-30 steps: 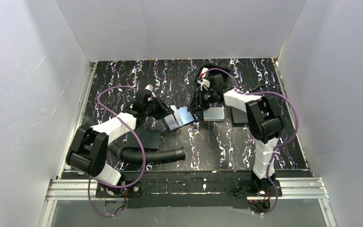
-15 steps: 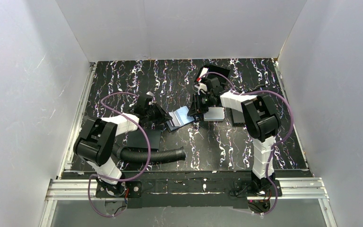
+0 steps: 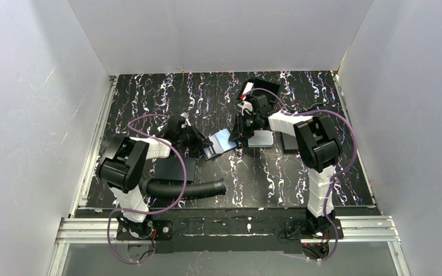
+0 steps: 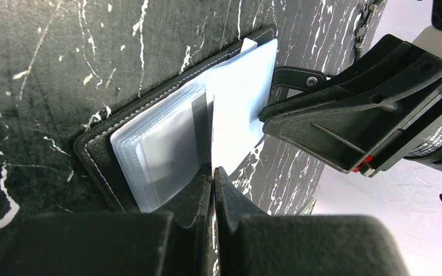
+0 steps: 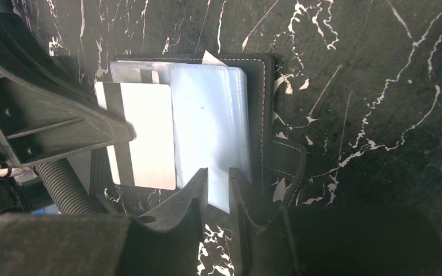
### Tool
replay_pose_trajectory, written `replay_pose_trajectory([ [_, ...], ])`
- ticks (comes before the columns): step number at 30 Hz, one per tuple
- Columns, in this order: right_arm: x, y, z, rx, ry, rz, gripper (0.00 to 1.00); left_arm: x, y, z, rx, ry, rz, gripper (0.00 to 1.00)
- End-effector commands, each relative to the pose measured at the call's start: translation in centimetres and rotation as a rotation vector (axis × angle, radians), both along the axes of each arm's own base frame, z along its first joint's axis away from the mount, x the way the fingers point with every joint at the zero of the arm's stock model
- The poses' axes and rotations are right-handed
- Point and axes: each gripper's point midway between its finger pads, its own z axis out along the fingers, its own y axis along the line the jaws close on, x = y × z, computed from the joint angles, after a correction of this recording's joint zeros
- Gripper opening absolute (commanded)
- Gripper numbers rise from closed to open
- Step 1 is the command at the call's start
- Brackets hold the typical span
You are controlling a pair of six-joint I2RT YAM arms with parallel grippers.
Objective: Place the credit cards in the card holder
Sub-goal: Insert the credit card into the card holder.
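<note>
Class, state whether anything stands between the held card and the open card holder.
Nothing visible does: the card in the left gripper overlaps the card holder, whose clear sleeves the right gripper straddles.

open: far-left table [image 3: 144, 98] | blocked: hose [image 3: 190, 188], pad [image 3: 189, 168] near-left | credit card [image 5: 141, 132] in left claw [image 4: 213, 171] and right claw [image 5: 217, 178] crowd card holder [image 3: 221, 142]

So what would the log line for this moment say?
phase: insertion | left gripper: shut on white credit card over open card holder | right gripper: astride clear sleeves, grip unclear
</note>
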Motion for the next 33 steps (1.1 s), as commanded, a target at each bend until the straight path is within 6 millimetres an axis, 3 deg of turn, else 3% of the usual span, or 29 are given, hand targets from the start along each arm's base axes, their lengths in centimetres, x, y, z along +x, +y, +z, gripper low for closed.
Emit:
replay_pose_trajectory([
  [1,0.0,-0.5,-1.4,-0.019,0.013,-0.012,0.28,0.3,-0.3,-0.1,-0.043,0.015,-0.009,0.00],
  [7,-0.1,-0.4,-1.5,-0.011,0.021,-0.007,0.28,0.4,-0.2,-0.6,-0.055,0.012,-0.012,0.00],
  [17,-0.1,-0.3,-1.6,-0.007,0.027,-0.003,0.26,1.6,-0.6,0.3,-0.103,-0.059,-0.017,0.00],
  [33,-0.3,0.0,-1.6,0.009,0.037,0.002,0.25,1.5,-0.7,0.3,-0.133,-0.117,-0.024,0.00],
])
